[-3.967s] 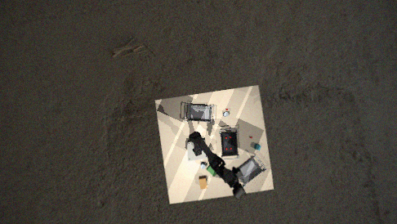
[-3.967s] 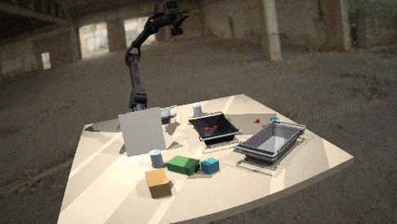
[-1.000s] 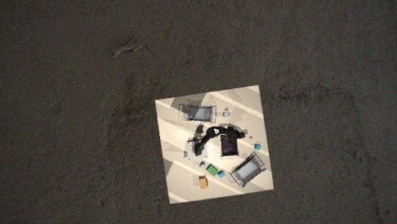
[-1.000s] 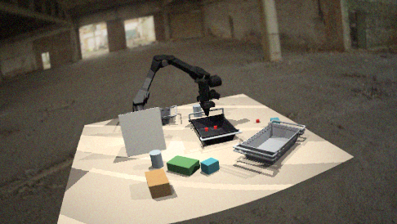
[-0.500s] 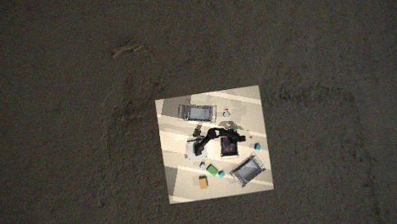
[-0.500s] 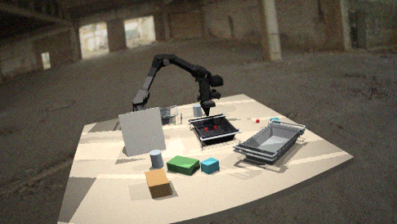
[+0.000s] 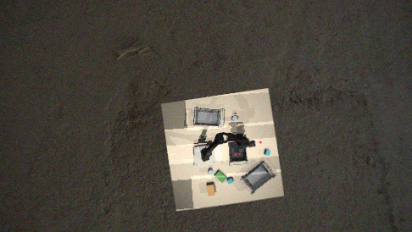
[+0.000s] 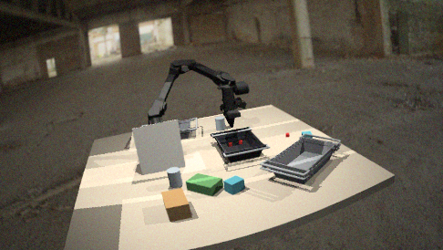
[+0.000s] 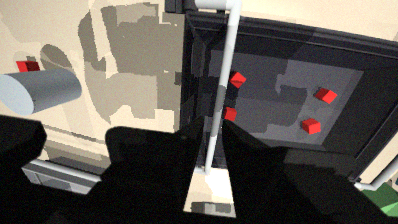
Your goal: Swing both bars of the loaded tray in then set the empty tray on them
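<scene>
The loaded black tray [image 7: 232,157] [image 9: 300,34] stands mid-table with several small red blocks [image 8: 241,141] [image 9: 311,126] on its floor. Its far wire bar [image 9: 229,60] lies inward of the end wall, over the tray's opening. Its near bar [image 7: 238,163] [image 9: 387,175] is out over the other end. My gripper [image 8: 231,126] [image 9: 213,122] points down at the far end, fingers slightly apart; the far bar runs between the tips with a gap showing around it. Two empty grey trays with wire bars stand apart, one at the near right [image 7: 258,177] [image 8: 307,160], one at the far left [image 7: 208,117].
A pale upright panel [image 8: 159,146] stands left of the black tray. A grey cylinder [image 8: 220,122] [image 9: 50,90] stands behind the tray, another [image 8: 174,177] in front. Green [image 8: 204,183], blue [image 8: 234,184] and orange [image 8: 176,203] blocks lie in front. A loose red block [image 8: 287,134] lies at right.
</scene>
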### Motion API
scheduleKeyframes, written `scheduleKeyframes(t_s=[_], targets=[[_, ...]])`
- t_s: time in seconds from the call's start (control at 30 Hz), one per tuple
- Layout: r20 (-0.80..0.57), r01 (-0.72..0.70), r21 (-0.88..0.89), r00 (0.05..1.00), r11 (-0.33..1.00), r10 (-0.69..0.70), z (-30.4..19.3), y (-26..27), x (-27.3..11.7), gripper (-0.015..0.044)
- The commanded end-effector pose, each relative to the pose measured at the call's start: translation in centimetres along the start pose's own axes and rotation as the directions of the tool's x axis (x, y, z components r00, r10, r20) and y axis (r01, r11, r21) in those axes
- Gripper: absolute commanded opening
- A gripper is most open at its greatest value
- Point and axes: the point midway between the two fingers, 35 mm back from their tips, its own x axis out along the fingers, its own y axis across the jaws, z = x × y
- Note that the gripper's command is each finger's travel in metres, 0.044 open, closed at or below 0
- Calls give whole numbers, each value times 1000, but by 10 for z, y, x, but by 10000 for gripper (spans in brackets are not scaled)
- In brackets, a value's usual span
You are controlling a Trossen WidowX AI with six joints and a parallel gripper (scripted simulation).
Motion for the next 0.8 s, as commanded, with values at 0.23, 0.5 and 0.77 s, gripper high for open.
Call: scheduleKeyframes(t_s=[0.23,0.5,0.77], targets=[[1,0,1,1000,1000,0,0,0,0,87],[1,2,1,1000,1000,-2,2,-1,-8,87],[0,10,1,1000,1000,-10,5,-3,-124,87]])
